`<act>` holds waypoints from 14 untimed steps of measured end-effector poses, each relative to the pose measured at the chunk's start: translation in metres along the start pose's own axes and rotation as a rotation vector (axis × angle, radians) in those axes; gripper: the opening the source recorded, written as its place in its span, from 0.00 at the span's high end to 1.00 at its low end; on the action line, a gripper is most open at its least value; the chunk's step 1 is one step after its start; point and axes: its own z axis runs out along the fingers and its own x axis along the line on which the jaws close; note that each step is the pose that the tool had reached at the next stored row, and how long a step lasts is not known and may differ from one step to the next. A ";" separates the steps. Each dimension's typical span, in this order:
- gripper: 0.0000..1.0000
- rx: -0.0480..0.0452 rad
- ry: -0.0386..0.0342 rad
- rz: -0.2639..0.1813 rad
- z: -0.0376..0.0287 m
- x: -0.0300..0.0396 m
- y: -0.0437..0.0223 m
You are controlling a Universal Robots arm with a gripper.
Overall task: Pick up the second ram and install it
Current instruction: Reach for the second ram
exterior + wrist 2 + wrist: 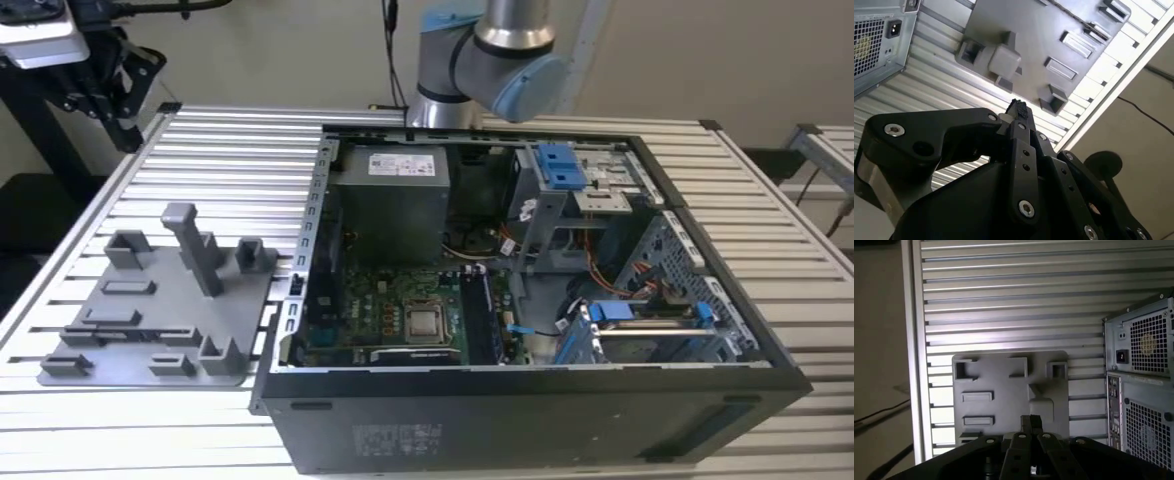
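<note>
- The gripper (1018,116) hangs high over the slatted table (227,150). In both wrist views its fingers (1015,441) are drawn together at the tips.
- A small dark piece (1018,106) pokes out just past the tips. This is part of the pads, not the second ram seen end-on.
- Straight beyond the tips and well apart from them lies the grey fixture plate (1004,385) with its raised holders. No holder touches the gripper.
- The open computer case (1141,340) stands off to one side of the gripper, beside the plate, its vented back showing.
- In the exterior view the green motherboard (400,290) and its long black slots (478,315) lie inside the case, far from the tips.
</note>
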 end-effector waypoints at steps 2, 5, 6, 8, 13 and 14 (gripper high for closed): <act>0.89 0.0000 0.0001 0.000 -0.0001 0.0044 -0.0003; 0.89 0.0000 0.0000 0.000 -0.0001 0.0108 -0.0008; 0.89 0.0000 0.0001 0.000 -0.0002 0.0129 -0.0009; 0.89 0.0000 0.0001 0.000 -0.0002 0.0170 -0.0012; 0.89 0.0000 0.0001 0.000 -0.0003 0.0262 -0.0019; 0.89 0.0000 0.0001 0.000 -0.0003 0.0265 -0.0019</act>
